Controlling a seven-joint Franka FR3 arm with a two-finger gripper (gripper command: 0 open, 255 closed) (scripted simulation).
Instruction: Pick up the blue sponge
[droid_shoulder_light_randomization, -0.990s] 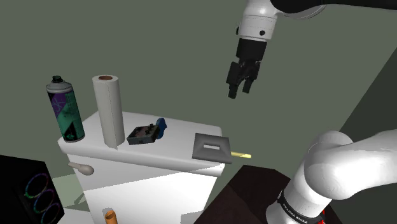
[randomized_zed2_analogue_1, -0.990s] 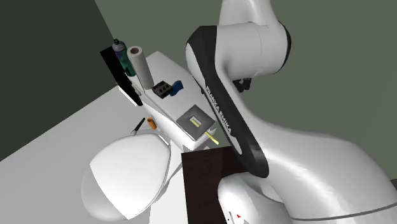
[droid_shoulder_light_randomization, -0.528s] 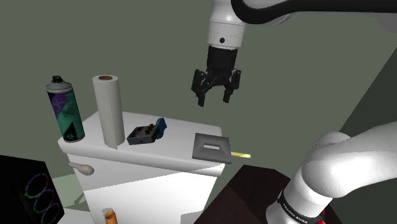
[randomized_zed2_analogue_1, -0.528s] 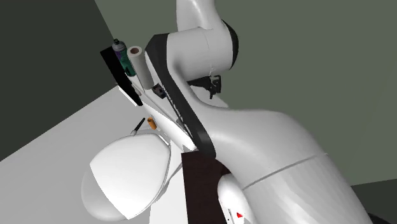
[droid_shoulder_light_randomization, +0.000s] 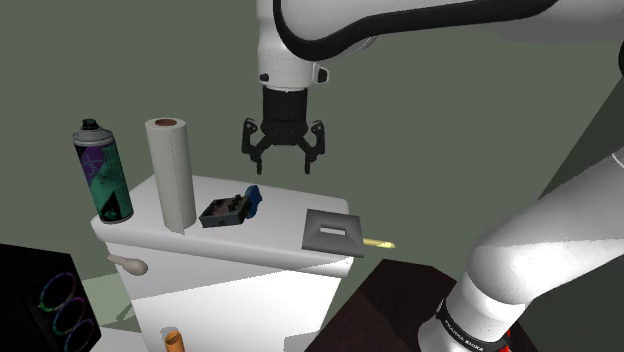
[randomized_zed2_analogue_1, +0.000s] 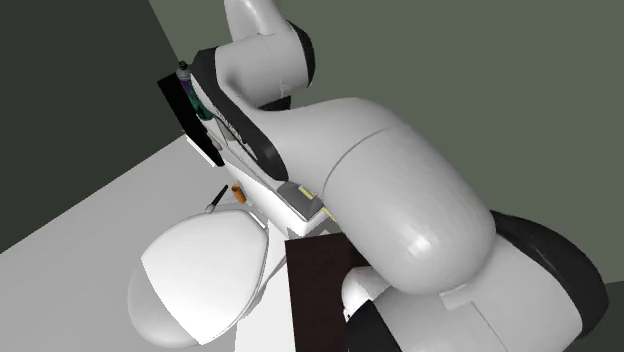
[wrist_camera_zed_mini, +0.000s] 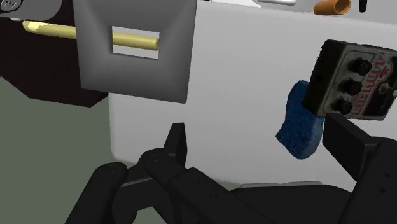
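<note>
The white Franka arm (droid_shoulder_light_randomization: 330, 25) arches over a white toilet, its bulk blocking most of the tank in the second exterior view (randomized_zed2_analogue_1: 390, 190). In that view the closed toilet seat lid (randomized_zed2_analogue_1: 205, 275) lies to the left of the dark stand (randomized_zed2_analogue_1: 315, 290). A black box with coloured rings (droid_shoulder_light_randomization: 40, 300) stands beside the tank on the shoulder view's left.

The things sit on the tank lid (droid_shoulder_light_randomization: 270, 230). A paper towel roll (droid_shoulder_light_randomization: 172, 175) stands upright near the lid's left end in the shoulder view, with a green and purple spray can (droid_shoulder_light_randomization: 103, 172) at the corner beyond it. A grey square plate with a slot (droid_shoulder_light_randomization: 330, 232) lies flat at the opposite end, a yellow stick (droid_shoulder_light_randomization: 378, 243) poking out past the lid's edge there. A dark effects pedal (droid_shoulder_light_randomization: 224, 210) lies near the middle of the lid.

The blue sponge (droid_shoulder_light_randomization: 254, 200) lies against the pedal, on its side toward the lid's back edge; in the wrist view the sponge (wrist_camera_zed_mini: 298, 127) is partly covered by the pedal (wrist_camera_zed_mini: 353, 83).

The gripper (droid_shoulder_light_randomization: 283, 155) hangs above the lid, over the sponge, jaws spread wide and holding nothing.
</note>
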